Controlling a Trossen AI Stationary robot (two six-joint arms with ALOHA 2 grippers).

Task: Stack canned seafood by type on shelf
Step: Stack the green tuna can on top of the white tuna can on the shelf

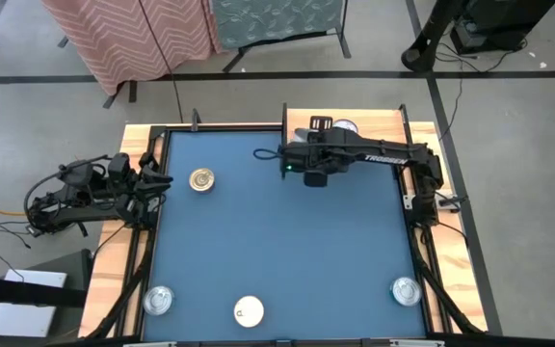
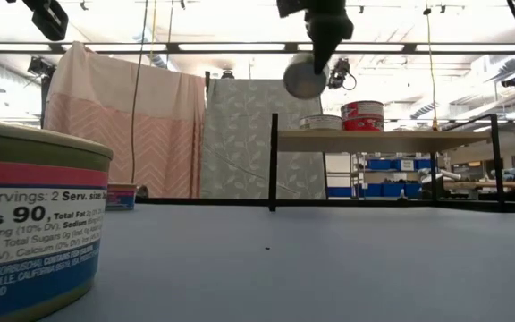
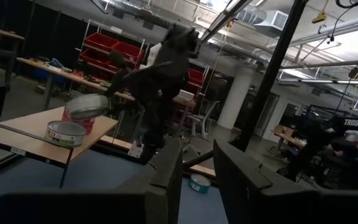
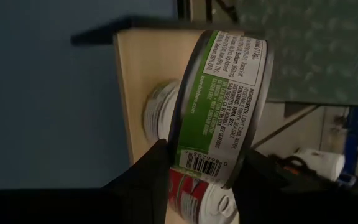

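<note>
The shelf (image 1: pixel 379 123), a light-wood plank on dark uprights, stands at the table's far edge. Three tins rest on it, a low silver-topped one (image 2: pixel 320 122) and two stacked red ones (image 2: pixel 362 114). My right gripper (image 1: pixel 318 135) hovers above the shelf's left end, shut on a green-labelled tin (image 4: pixel 219 106), which also shows in the low view (image 2: pixel 305 76). My left gripper (image 1: pixel 157 183) waits at the table's left edge, its fingers (image 3: pixel 166 180) apart with nothing between them. My right gripper pinches the green-labelled tin between its two fingers, one on each flat end (image 4: pixel 178 140), so the side label faces the wrist camera. The fingers slant down from above toward the shelf. The tin sits on edge, tilted, lifted clear of plank and table.
On the blue table lie a gold-lidded tin (image 1: pixel 201 179) at the left, a silver tin (image 1: pixel 158 300) and a white-lidded tin (image 1: pixel 249 310) near the front edge, and a silver tin (image 1: pixel 406 290) at the front right. The table's middle is bare.
</note>
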